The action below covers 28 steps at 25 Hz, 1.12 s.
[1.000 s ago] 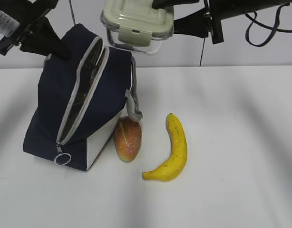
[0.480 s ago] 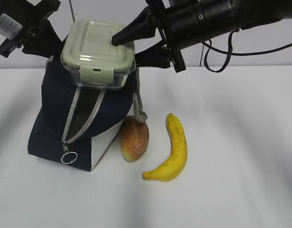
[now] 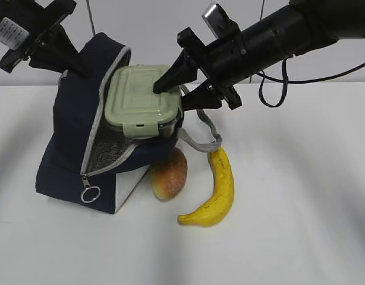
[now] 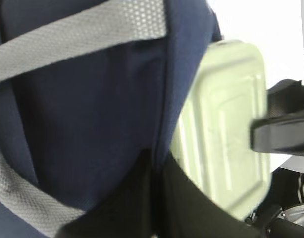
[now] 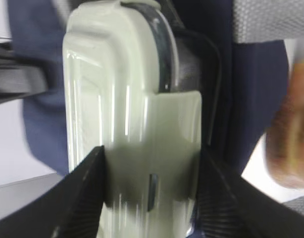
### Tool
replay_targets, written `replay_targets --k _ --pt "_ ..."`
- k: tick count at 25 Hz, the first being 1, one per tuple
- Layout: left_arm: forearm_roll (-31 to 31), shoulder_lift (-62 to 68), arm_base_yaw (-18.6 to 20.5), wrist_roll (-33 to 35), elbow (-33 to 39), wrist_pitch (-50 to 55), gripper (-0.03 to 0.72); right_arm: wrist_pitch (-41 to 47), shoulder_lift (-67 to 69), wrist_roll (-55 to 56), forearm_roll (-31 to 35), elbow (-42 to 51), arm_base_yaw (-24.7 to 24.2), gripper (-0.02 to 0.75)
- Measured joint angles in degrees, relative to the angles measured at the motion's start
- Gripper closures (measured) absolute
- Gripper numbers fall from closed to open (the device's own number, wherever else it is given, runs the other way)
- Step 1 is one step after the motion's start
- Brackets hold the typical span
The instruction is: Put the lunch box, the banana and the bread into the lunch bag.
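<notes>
Right gripper [image 3: 181, 89] clasped the box [image 3: 144, 101] across its lid and base, tilting it into the bag's [image 3: 72, 136] unzipped mouth, box half inside; left gripper [image 3: 72, 62], pinched shut on the bag's upper fabric edge, evidently held the opening wide for entry; bread [image 3: 169, 173] touched the bag's base mid-table [image 3: 301, 208], banana [image 3: 218, 190] just beside, both awaiting packing.
</notes>
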Motion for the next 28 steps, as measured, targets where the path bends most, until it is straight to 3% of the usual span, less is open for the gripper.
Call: replay_targets --k 6,14,28 --pt "-0.3 0.0 0.0 0.0 0.0 0.2 0.688 -2.2 0.3 1.8 -3.0 -0.1 0.8 0.352" --pt "-0.3 0.0 0.0 0.0 0.0 0.2 0.688 -8.4 0.5 8.7 -14.1 -5.1 7.3 0.352" --pt "0.5 0.0 0.0 0.2 0.0 0.2 0.688 -9.9 11.4 16.7 -18.0 -16.9 13.0 0.352"
